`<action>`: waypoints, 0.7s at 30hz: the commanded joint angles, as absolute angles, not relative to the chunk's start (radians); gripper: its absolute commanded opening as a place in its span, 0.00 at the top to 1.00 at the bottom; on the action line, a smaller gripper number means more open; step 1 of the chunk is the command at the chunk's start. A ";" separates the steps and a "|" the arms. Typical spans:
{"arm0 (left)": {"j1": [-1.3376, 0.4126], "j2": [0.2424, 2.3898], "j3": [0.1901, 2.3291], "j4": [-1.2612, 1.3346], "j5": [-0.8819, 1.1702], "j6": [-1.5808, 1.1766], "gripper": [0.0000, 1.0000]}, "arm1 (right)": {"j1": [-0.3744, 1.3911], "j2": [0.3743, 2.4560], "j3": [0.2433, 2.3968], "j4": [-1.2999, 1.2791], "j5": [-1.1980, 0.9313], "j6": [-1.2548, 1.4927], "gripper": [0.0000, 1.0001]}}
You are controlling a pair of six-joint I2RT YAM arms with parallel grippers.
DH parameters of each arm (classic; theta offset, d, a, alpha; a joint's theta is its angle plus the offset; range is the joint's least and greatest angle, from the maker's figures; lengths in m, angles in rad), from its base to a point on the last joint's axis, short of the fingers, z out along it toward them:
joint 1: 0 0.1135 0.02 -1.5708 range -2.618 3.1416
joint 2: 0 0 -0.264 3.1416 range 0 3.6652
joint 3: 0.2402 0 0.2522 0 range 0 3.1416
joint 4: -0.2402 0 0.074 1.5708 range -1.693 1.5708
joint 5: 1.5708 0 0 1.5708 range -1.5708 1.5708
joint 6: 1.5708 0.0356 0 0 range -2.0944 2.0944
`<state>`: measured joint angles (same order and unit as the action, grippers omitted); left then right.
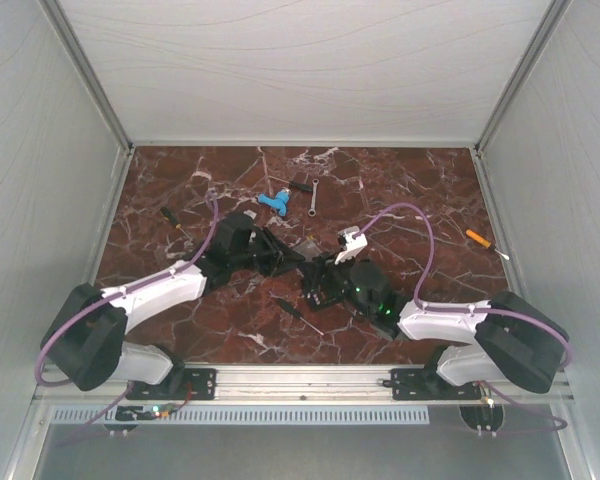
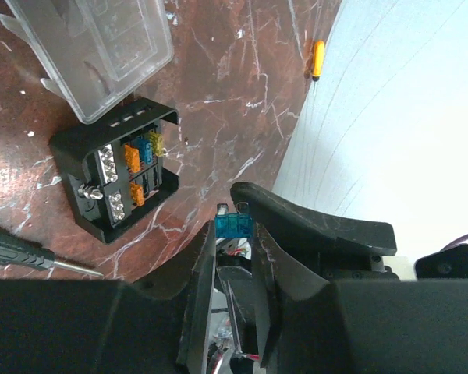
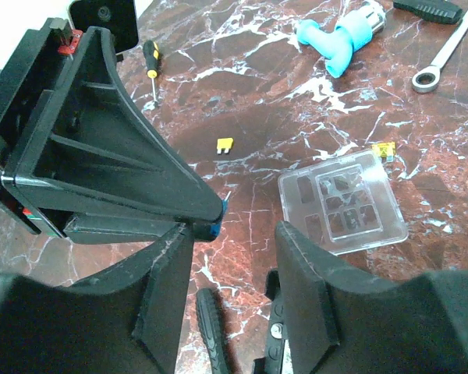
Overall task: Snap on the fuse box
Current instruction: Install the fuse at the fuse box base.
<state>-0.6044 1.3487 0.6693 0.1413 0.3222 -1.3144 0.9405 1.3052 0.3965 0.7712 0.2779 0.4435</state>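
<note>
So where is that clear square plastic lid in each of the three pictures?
Top external: the clear square plastic lid is a small pale patch near picture centre.
Left wrist: the lid is top left, just beyond the black fuse box.
Right wrist: the lid lies flat, right of centre.
Shared landmark: the small blue fuse pinched in the left gripper, also seen in the right wrist view.

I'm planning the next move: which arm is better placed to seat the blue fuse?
Left. The left gripper pinches the blue fuse, with the open fuse box just ahead. The right gripper is open and empty, near the clear lid.
</note>
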 commanded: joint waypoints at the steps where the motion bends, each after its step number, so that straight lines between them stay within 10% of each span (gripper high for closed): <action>1: -0.615 1.340 0.677 0.215 0.350 -1.346 0.87 | 0.948 1.315 0.385 0.899 0.337 0.454 0.58; 21: -0.664 1.340 0.626 0.329 0.411 -1.435 0.88 | 0.947 1.465 0.415 1.019 0.410 0.425 0.93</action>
<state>-0.6117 1.3533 0.6277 0.2279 0.2764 -1.3914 0.9554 1.4235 0.3920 0.9646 0.3241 0.4580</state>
